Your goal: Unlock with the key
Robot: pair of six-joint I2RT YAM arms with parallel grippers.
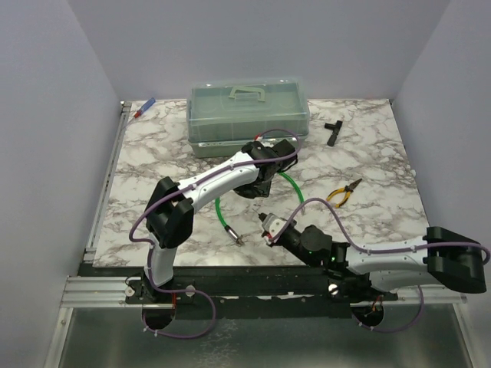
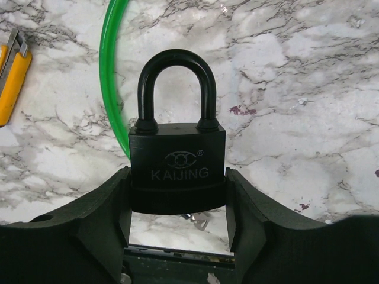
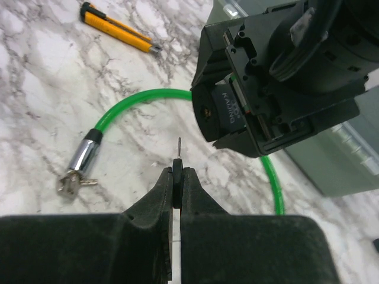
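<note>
Left gripper (image 2: 177, 198) clamps the KAIJING padlock (image 2: 177, 168) by its body sides, keyhole (image 3: 205, 110) end facing the right arm. Right gripper (image 3: 176, 177) is pinched closed on the key (image 3: 179, 147) — blade sticks out past the fingertips, long axis along the fingers, aimed toward the padlock's underside, not touching. Step looks like lining up for insertion — next needs the tip on the keyhole, axes matched, then push and turn.

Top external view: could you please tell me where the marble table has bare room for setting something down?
Bare marble lies left, between the marker and the left arm, and right, between the T-shaped tool and the pliers. The centre, around the green cable and padlock, is crowded.
</note>
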